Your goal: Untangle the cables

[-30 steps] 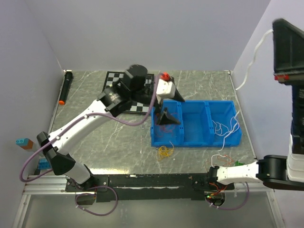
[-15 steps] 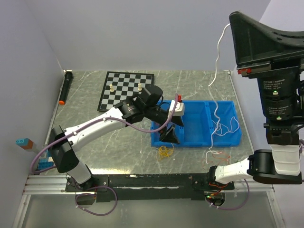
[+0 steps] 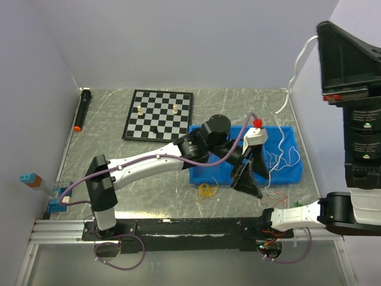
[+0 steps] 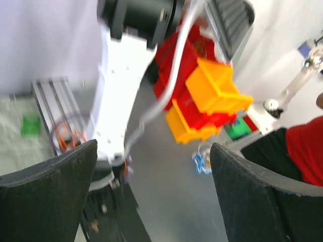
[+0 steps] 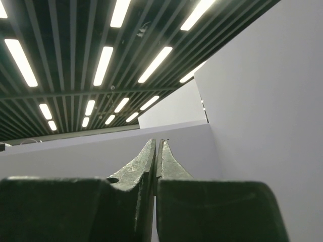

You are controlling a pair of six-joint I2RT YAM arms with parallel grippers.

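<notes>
A yellow cable (image 3: 207,190) lies on the worktop just in front of the bin (image 3: 205,174). My left gripper (image 3: 247,182) hangs spread wide at the bin's front edge, holding nothing. White cables (image 3: 278,158) sit in the right compartment. One white strand (image 3: 296,70) rises to my right gripper (image 5: 157,145), held high with its fingers pressed together. I judge I'm drawing that strand free, so next the left should pin the rest.
</notes>
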